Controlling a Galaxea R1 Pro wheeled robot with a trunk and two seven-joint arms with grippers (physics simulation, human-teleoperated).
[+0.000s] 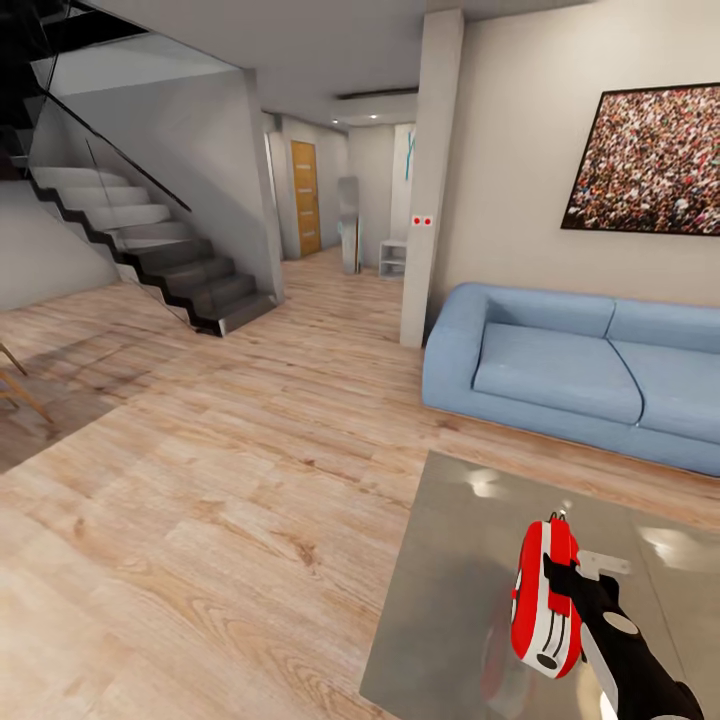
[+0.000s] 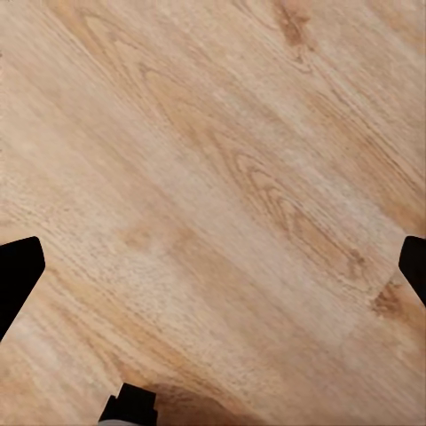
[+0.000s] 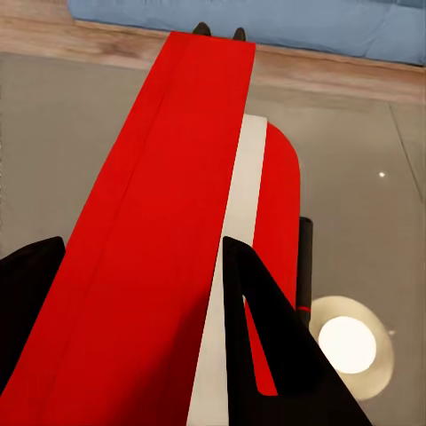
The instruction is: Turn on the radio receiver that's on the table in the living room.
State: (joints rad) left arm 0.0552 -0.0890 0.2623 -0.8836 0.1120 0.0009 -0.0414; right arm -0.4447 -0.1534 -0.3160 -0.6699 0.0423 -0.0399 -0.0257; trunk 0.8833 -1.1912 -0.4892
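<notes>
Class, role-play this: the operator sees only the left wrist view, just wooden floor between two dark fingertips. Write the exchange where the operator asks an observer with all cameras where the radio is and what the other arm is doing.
Operator: Where is the radio?
Observer: The radio receiver is held on edge in the right gripper, above the table.
Operator: Is the grip firm?
Observer: In the right wrist view, dark fingers sit on both sides of the red body, jaws closed on it.
Operator: What lies beyond the table?
Observer: A blue sofa against the wall.
Operator: And my gripper?
Observer: The left gripper is open over wooden floor.
</notes>
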